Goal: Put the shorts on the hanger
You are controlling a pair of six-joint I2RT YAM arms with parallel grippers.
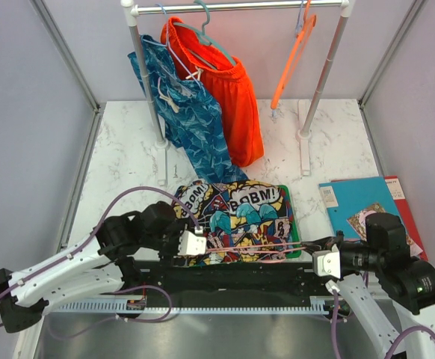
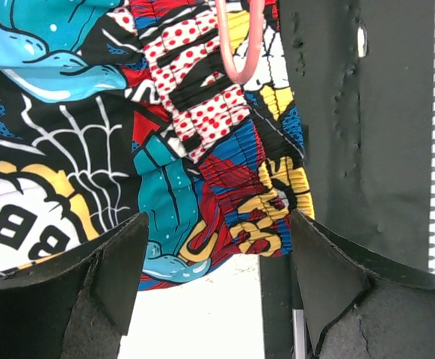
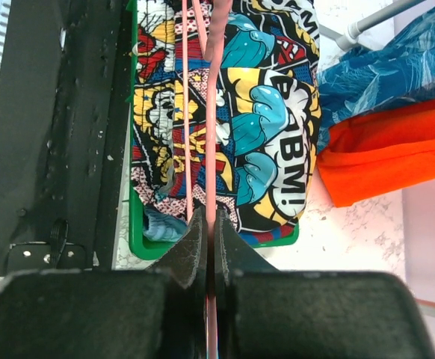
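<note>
The comic-print shorts (image 1: 232,213) lie flat on a green board (image 3: 138,245) near the table's front. The pale pink hanger (image 1: 271,246) is held above their near edge, running left to right. My right gripper (image 1: 309,246) is shut on one end of the hanger (image 3: 212,112), whose thin bars run away over the shorts (image 3: 266,112). At the shorts' left near corner my left gripper (image 1: 196,244) stands open. In the left wrist view its fingers (image 2: 120,262) straddle the waistband edge of the shorts (image 2: 202,149) without touching, and the hanger's free end hangs over the fabric beyond.
At the back stands a clothes rack (image 1: 236,6) with blue patterned shorts (image 1: 184,112), orange shorts (image 1: 229,90), a teal hanger (image 1: 206,30) and an orange hanger (image 1: 296,56). Teal and red folders (image 1: 359,203) lie at the right. A black mat (image 1: 225,277) runs along the near edge.
</note>
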